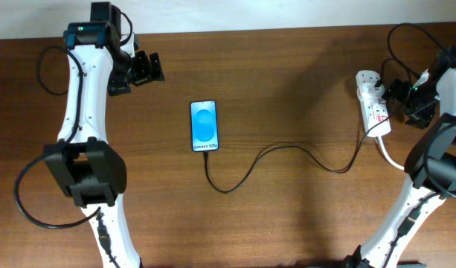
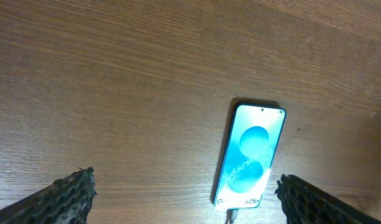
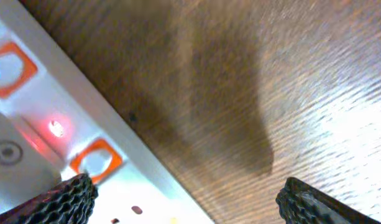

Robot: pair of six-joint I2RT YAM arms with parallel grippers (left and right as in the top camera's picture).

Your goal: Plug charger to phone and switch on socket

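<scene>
Phone (image 1: 204, 126) position: flat on the bench (image 1: 287, 67), screen up and lit blue, left of centre, its long axis running away from the robot. The left wrist view shows the same unit (image 2: 251, 155) lying between and beyond the two fingertips (image 2: 69, 196).

Charger (image 1: 287, 149) routing: the thin black cable leaves the foot of the phone, loops toward the robot, rises, dips again and climbs to the near end of the socket (image 1: 373, 100). In the left wrist view the plug tip (image 2: 230, 218) touches the foot of the phone; whether it is fully seated in the port cannot be told.

Socket position: far right of the bench, lying lengthwise. A thick white cord (image 1: 387, 152) leaves its near end and curves toward the right arm. The right wrist view shows the white casing (image 3: 146, 180) with two orange-red switches (image 3: 96, 160) and a glowing red lamp (image 3: 55, 129) between them. What sits in its far outlet is not clear in any view.

Left hand (image 1: 155, 68): raised over the far left of the bench, well apart from the phone, fingers spread wide, holding nothing.

Right hand (image 1: 397, 91): just beside the socket on its right side, fingers spread wide, one tip over the casing, holding nothing.
</scene>
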